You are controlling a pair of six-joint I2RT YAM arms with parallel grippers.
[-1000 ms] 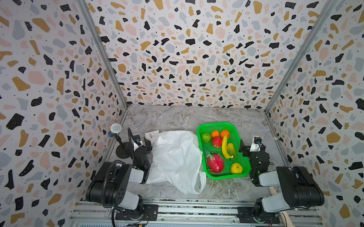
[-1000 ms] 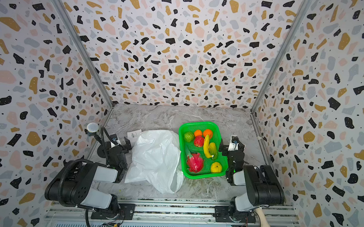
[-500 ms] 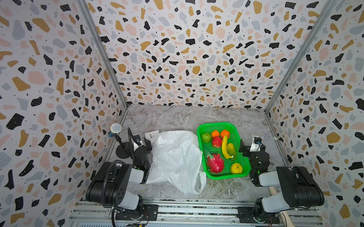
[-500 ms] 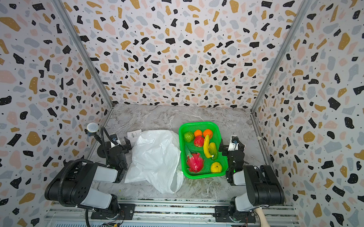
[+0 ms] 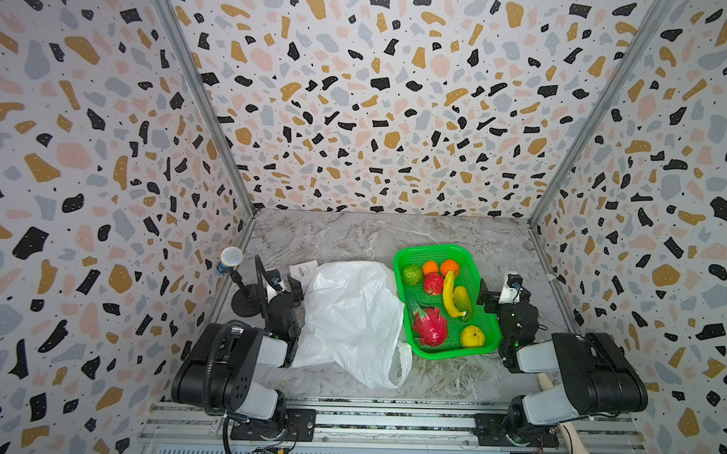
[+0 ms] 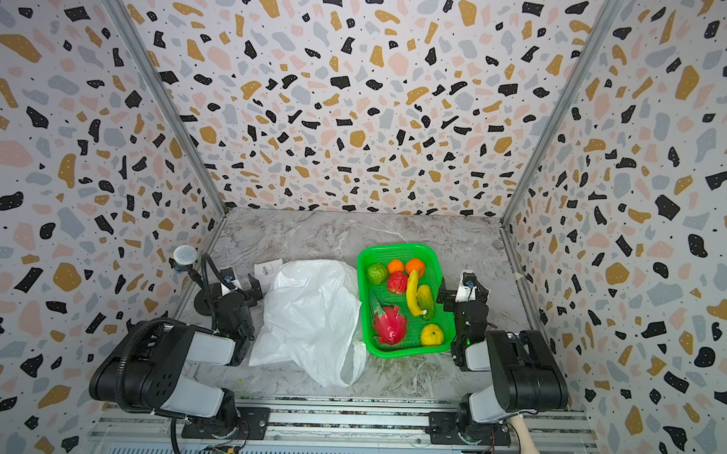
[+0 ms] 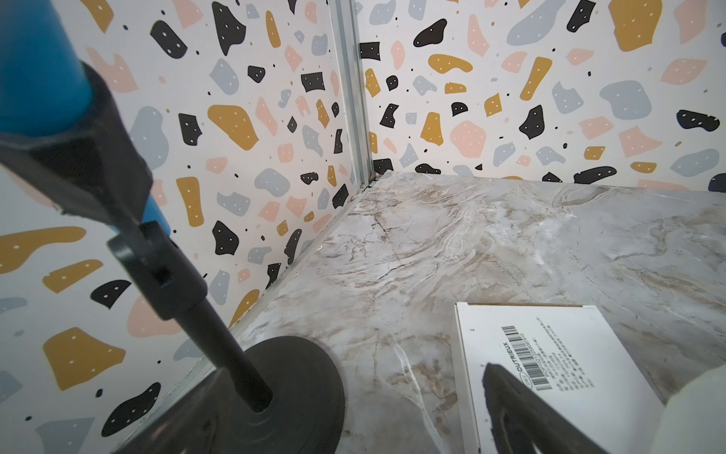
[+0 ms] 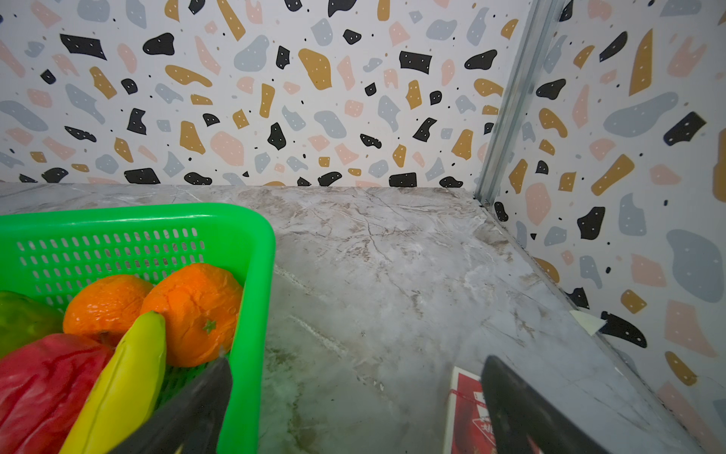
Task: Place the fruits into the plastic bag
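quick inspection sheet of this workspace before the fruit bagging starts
surface: marbled tabletop, no spills seen
job's things: plastic bag lies crumpled in the centre; all eight fruits sit in the green tray, none bagged yet
clutter: white barcoded box, microphone on a stand, red card
grippers: left gripper and right gripper open, empty
cables: black hose looped on the left arm
surroundings: terrazzo-print walls, metal rail in front
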